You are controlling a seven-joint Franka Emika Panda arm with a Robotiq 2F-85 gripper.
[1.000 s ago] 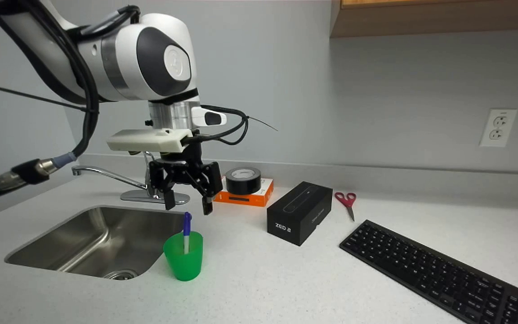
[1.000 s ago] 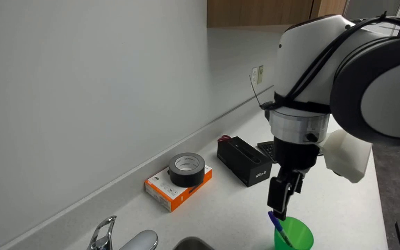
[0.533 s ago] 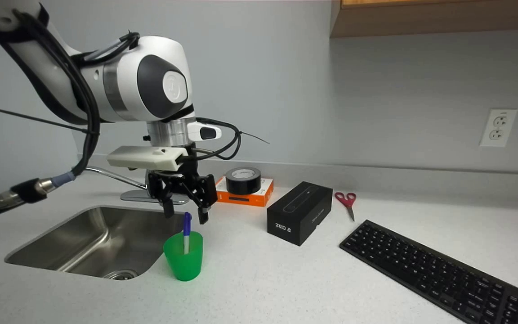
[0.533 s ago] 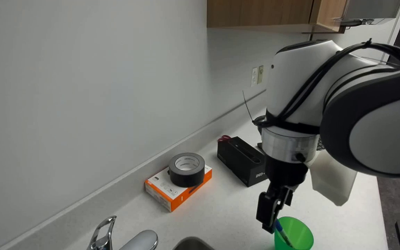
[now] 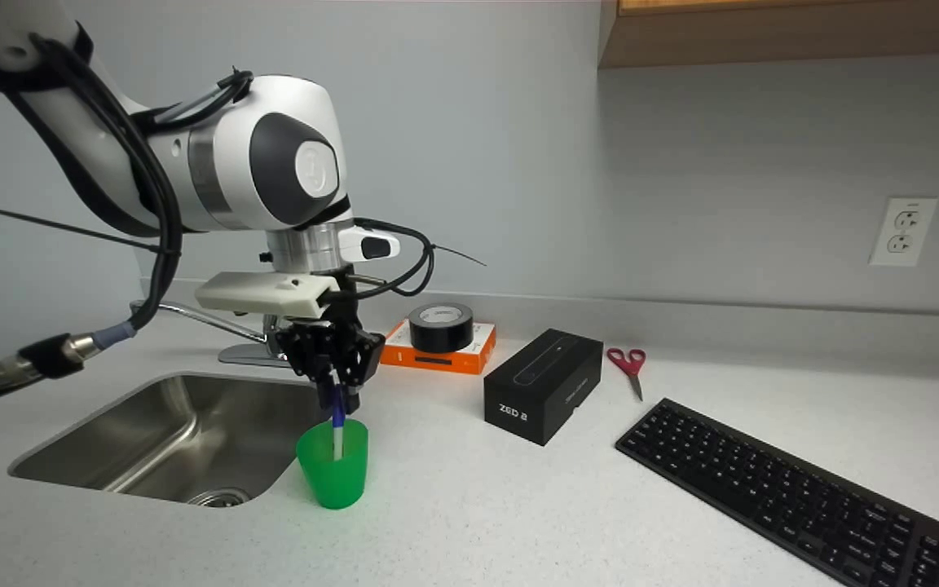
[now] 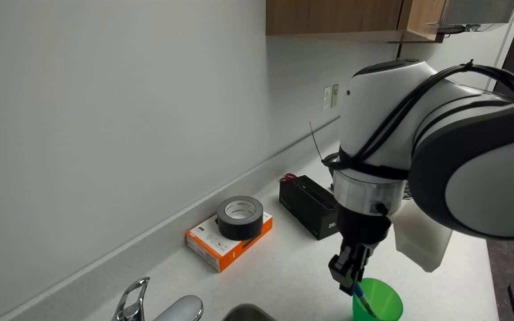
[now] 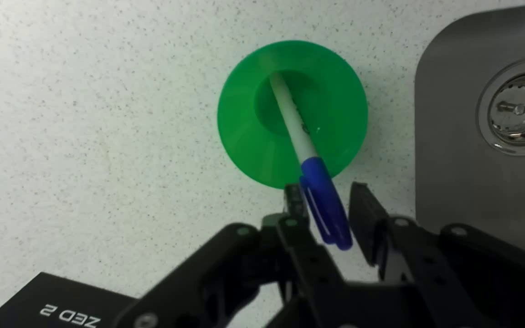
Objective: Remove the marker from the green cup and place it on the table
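Observation:
The green cup (image 5: 335, 481) stands upright on the pale table (image 5: 518, 514), beside the sink. Inside it leans the marker (image 7: 290, 118), white body down in the cup (image 7: 335, 105) and blue cap sticking out past the rim. My gripper (image 7: 326, 187) is around that cap, its jaws partly narrowed. In the wrist view the cap lies close by the left finger, while a gap shows between it and the right finger (image 7: 365, 214). The gripper (image 5: 338, 399) sits just above the cup's rim in both exterior views, and it hides part of the cap.
Beside the cup is the steel sink (image 5: 192, 432) with its faucet. A black box (image 5: 543, 387), a tape roll (image 5: 441, 328) on an orange-white box (image 5: 478, 346), red-handled scissors (image 5: 628, 364) and a keyboard (image 5: 795, 489) also lie on the table.
The gripper has come down to the marker's cap and its jaws have drawn much closer together around it. The cup and marker stay where they were.

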